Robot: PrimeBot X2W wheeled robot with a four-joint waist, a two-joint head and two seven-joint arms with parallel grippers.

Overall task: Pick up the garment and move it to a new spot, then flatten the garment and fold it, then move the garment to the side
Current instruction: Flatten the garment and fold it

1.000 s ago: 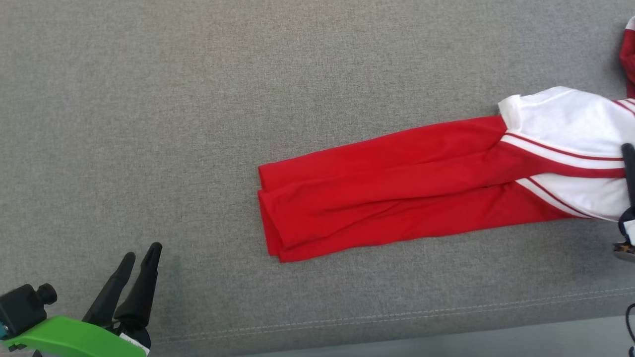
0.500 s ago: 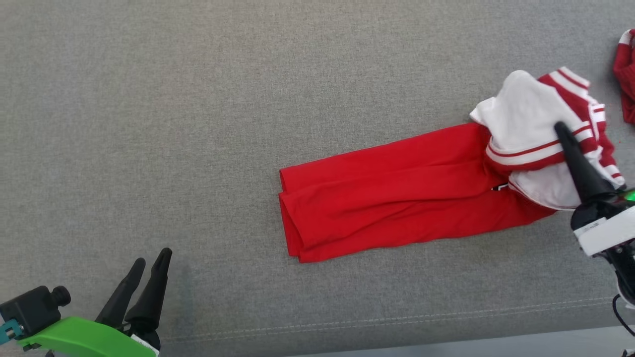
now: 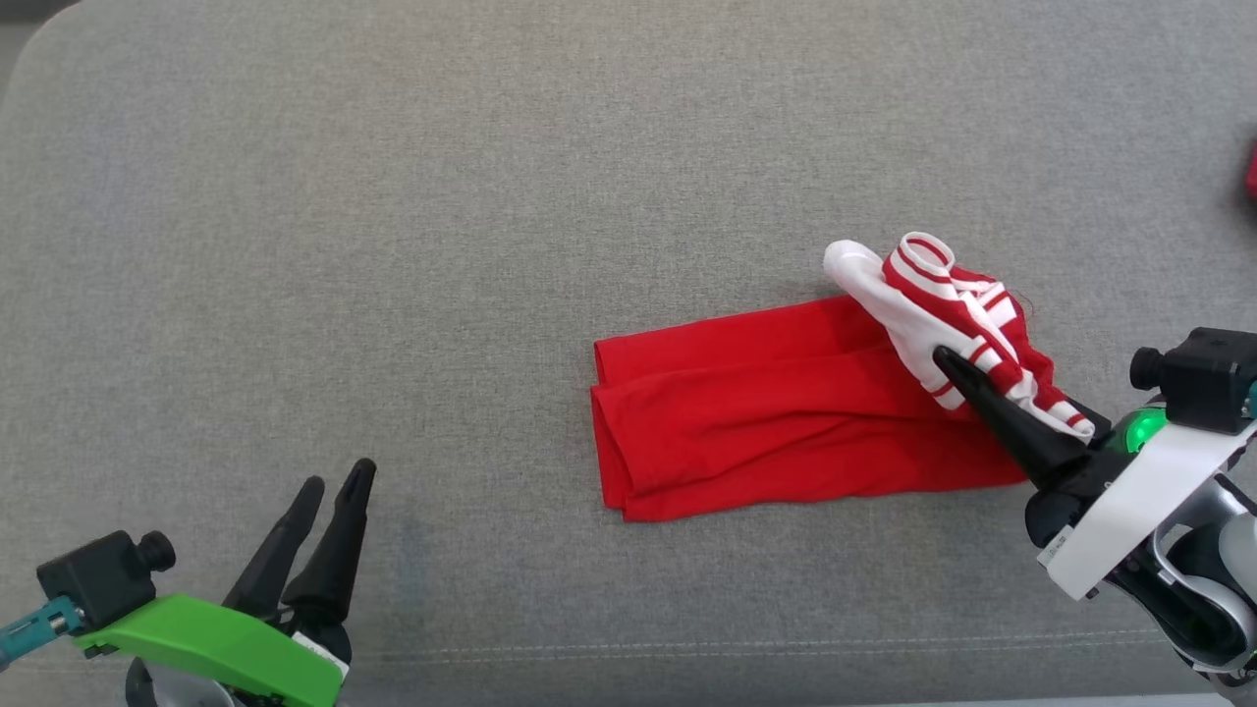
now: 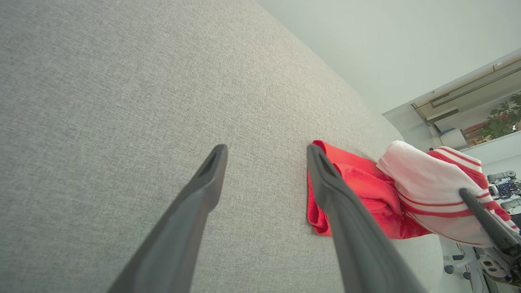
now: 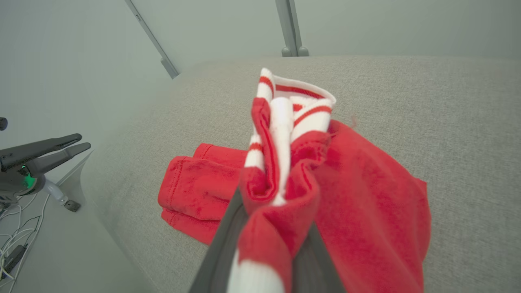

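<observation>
The garment (image 3: 766,422) lies on the grey upholstered surface (image 3: 393,245), its red legs flat and doubled, hems to the left. Its white, red-striped waist end (image 3: 933,295) is bunched and raised above the legs' right part. My right gripper (image 3: 948,361) is shut on that bunch, fingers pointing up-left. In the right wrist view the cloth (image 5: 281,175) is pinched between the dark fingers (image 5: 220,252) and hides their tips. My left gripper (image 3: 339,478) stands open at the lower left, well clear of the hems, with nothing in it (image 4: 266,156). The left wrist view also shows the garment (image 4: 366,191).
The cushion's front seam (image 3: 687,648) runs along the near edge, with the floor below it (image 5: 49,252). A scrap of another red item (image 3: 1252,172) sits at the far right edge. Bare grey fabric spreads left of and beyond the garment.
The camera has shifted. My right gripper has lifted the waist end and carried it left over the legs, bunching it up. The left gripper has stayed open and in place.
</observation>
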